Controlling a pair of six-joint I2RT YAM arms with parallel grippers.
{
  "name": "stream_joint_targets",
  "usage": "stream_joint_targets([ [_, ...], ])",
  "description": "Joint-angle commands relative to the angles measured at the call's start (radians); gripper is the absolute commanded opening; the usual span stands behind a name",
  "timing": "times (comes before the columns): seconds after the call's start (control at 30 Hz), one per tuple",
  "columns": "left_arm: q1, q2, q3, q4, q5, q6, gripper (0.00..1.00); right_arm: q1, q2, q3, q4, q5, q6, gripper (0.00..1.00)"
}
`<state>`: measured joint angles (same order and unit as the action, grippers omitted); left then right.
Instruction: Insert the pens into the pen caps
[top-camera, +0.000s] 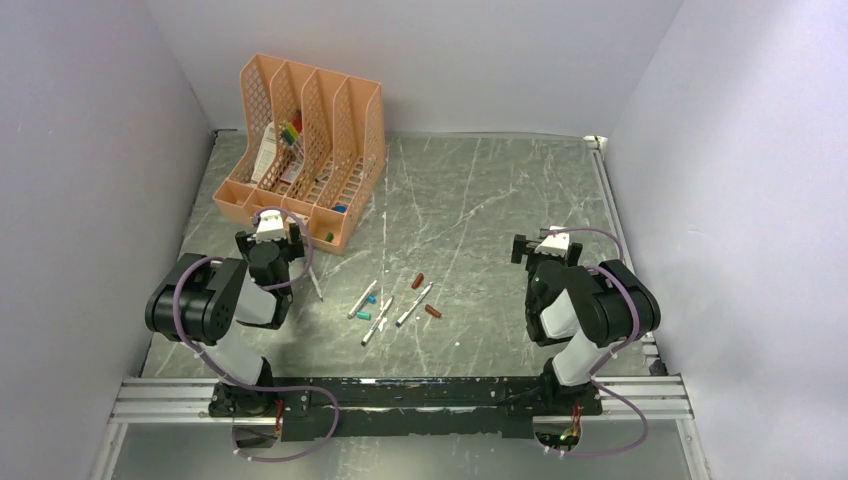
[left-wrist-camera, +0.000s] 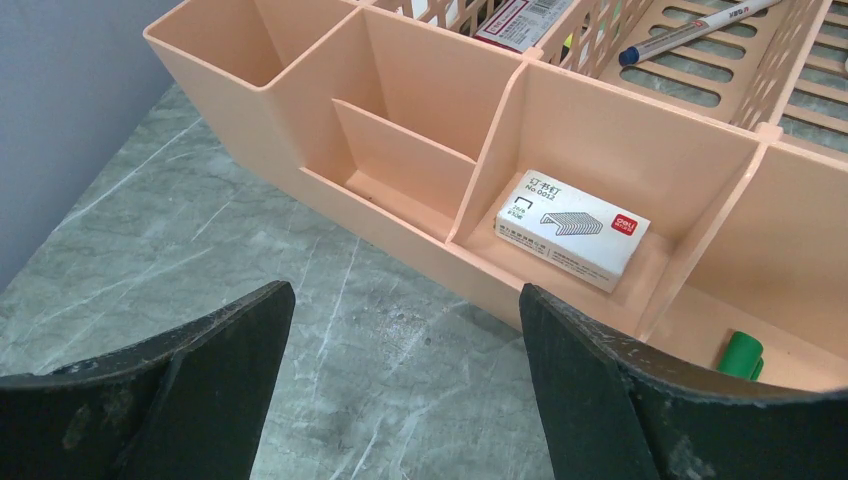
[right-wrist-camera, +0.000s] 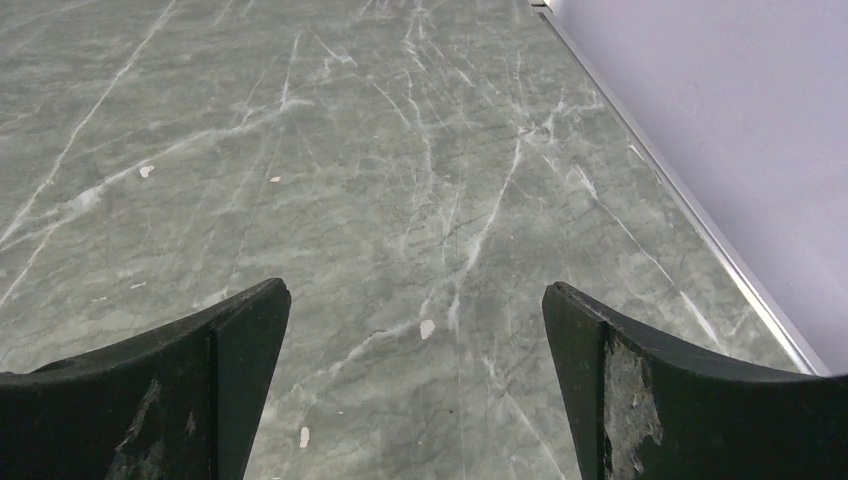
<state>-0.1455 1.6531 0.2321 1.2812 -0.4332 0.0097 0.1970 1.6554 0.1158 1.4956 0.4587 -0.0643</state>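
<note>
Left gripper (left-wrist-camera: 402, 292): jaws spread wide with nothing between them, hovering over the table (left-wrist-camera: 200, 250) just short of the organiser's front wall. Right gripper (right-wrist-camera: 415, 290): also spread wide and empty, with only bare marbled table under it.

Count, top view:
- I make out 3 pens (top-camera: 378, 319) lying loose mid-table, roughly parallel. They sit at 4 o'clock from the left gripper and 8 o'clock from the right one, well apart from both.
- Pen caps (top-camera: 433, 311): I am sure of 2 dark red ones. One lies beside the far end of the rightmost pen, the other at 4 o'clock of its middle.
- The teal specks by the two left pens are 2 more caps.
- 1 peach organiser (top-camera: 300, 150) stands at 12 o'clock from the left gripper, with 4 upright mesh slots behind a row of low front bins.
- 1 bundle of multicoloured markers (top-camera: 291, 130) stands in the slots.

Left wrist view:
- 1 white staple box (left-wrist-camera: 570, 228) lies in a front bin. Its print reads "No.0012" with a red "deli" logo; the rest I cannot read.
- 1 green piece (left-wrist-camera: 740, 355) is in the next bin at 3 o'clock.
- 1 blue-capped marker (left-wrist-camera: 690, 30) lies behind, its barrel writing unreadable.
</note>
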Motion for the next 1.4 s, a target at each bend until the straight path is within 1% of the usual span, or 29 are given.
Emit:
stream_joint_targets([
  [0.0, 0.006, -0.012, 0.006, 0.009, 0.011, -0.010, 0.94, -0.009, -0.016, 0.006, 0.014, -0.003, 0.005, 1.00],
  [0.2, 0.003, -0.016, -0.003, 0.026, 0.027, 0.006, 0.94, -0.010, -0.015, 0.011, 0.004, -0.006, 0.007, 1.00],
  [0.3, -0.010, -0.058, -0.019, 0.030, 0.012, 0.017, 0.94, -0.037, -0.026, 0.062, -0.116, -0.025, 0.040, 1.00],
  [0.33, -0.029, -0.088, -0.021, 0.012, -0.021, 0.026, 0.94, -0.049, -0.028, 0.078, -0.149, -0.020, 0.054, 1.00],
  [0.4, -0.093, -0.184, 0.014, -0.093, -0.128, 0.068, 0.94, -0.053, -0.041, 0.079, -0.159, 0.034, 0.077, 1.00],
  [0.47, -0.157, -0.290, 0.058, -0.181, -0.174, 0.108, 0.94, -0.051, -0.084, 0.049, -0.139, 0.007, 0.053, 1.00],
  [0.5, -0.180, -0.337, 0.084, -0.224, -0.193, 0.094, 0.95, -0.039, -0.136, 0.042, -0.178, 0.016, 0.045, 1.00],
  [0.53, -0.197, -0.381, 0.110, -0.298, -0.197, 0.064, 0.94, -0.031, -0.227, 0.058, -0.266, 0.006, 0.037, 1.00],
  [0.57, -0.205, -0.432, 0.143, -0.384, -0.197, 0.009, 0.94, -0.027, -0.292, 0.095, -0.396, -0.020, 0.040, 1.00],
  [0.63, -0.208, -0.536, 0.229, -0.625, -0.159, -0.160, 0.94, -0.028, -0.432, 0.180, -0.642, -0.110, 0.059, 1.00],
  [0.67, -0.209, -0.582, 0.273, -0.735, -0.120, -0.238, 0.94, -0.026, -0.495, 0.213, -0.728, -0.183, 0.062, 1.00],
  [0.7, -0.208, -0.613, 0.303, -0.793, -0.059, -0.286, 0.94, -0.025, -0.559, 0.239, -0.792, -0.257, 0.082, 1.00],
  [0.73, -0.207, -0.638, 0.319, -0.803, 0.021, -0.309, 0.94, -0.026, -0.616, 0.267, -0.862, -0.320, 0.142, 1.00],
  [0.8, -0.207, -0.666, 0.335, -0.786, 0.195, -0.346, 0.94, -0.025, -0.706, 0.343, -1.034, -0.403, 0.352, 1.00],
  [0.83, -0.207, -0.670, 0.348, -0.796, 0.265, -0.373, 0.94, -0.025, -0.733, 0.372, -1.069, -0.502, 0.365, 1.00],
  [0.87, -0.207, -0.672, 0.359, -0.815, 0.294, -0.426, 0.94, -0.019, -0.755, 0.393, -1.096, -0.589, 0.351, 1.00],
  [0.9, -0.207, -0.672, 0.371, -0.867, 0.278, -0.499, 0.94, -0.014, -0.773, 0.410, -1.122, -0.627, 0.362, 1.00],
  [0.93, -0.204, -0.672, 0.387, -0.956, 0.234, -0.590, 0.95, -0.013, -0.790, 0.436, -1.171, -0.623, 0.376, 1.00],
  [0.97, -0.189, -0.666, 0.408, -1.040, 0.215, -0.647, 0.94, -0.013, -0.801, 0.463, -1.243, -0.587, 0.426, 1.00],
  [1.0, -0.164, -0.650, 0.428, -1.087, 0.292, -0.655, 0.94, -0.014, -0.813, 0.485, -1.293, -0.539, 0.494, 1.00],
  [1.03, -0.135, -0.630, 0.441, -1.098, 0.393, -0.627, 0.94, -0.014, -0.825, 0.494, -1.331, -0.509, 0.567, 1.00],
  [1.07, -0.118, -0.602, 0.459, -1.111, 0.469, -0.600, 0.95, -0.014, -0.836, 0.489, -1.338, -0.517, 0.604, 1.00],
  [1.1, -0.114, -0.577, 0.479, -1.145, 0.486, -0.591, 0.94, -0.014, -0.844, 0.475, -1.322, -0.552, 0.605, 1.00],
  [1.13, -0.114, -0.552, 0.495, -1.185, 0.518, -0.577, 0.94, -0.013, -0.848, 0.463, -1.306, -0.589, 0.610, 0.96],
  [1.17, -0.120, -0.526, 0.506, -1.201, 0.555, -0.544, 0.94, -0.013, -0.845, 0.455, -1.301, -0.618, 0.621, 0.86],
  [1.2, -0.142, -0.503, 0.522, -1.227, 0.557, -0.533, 0.94, -0.013, -0.839, 0.447, -1.300, -0.648, 0.628, 0.81],
  [1.27, -0.245, -0.453, 0.567, -1.279, 0.552, -0.477, 0.94, -0.013, -0.822, 0.428, -1.284, -0.713, 0.628, 0.77],
  [1.37, -0.468, -0.419, 0.597, -1.332, 0.430, -0.382, 0.94, -0.010, -0.781, 0.403, -1.290, -0.785, 0.635, 0.75],
])
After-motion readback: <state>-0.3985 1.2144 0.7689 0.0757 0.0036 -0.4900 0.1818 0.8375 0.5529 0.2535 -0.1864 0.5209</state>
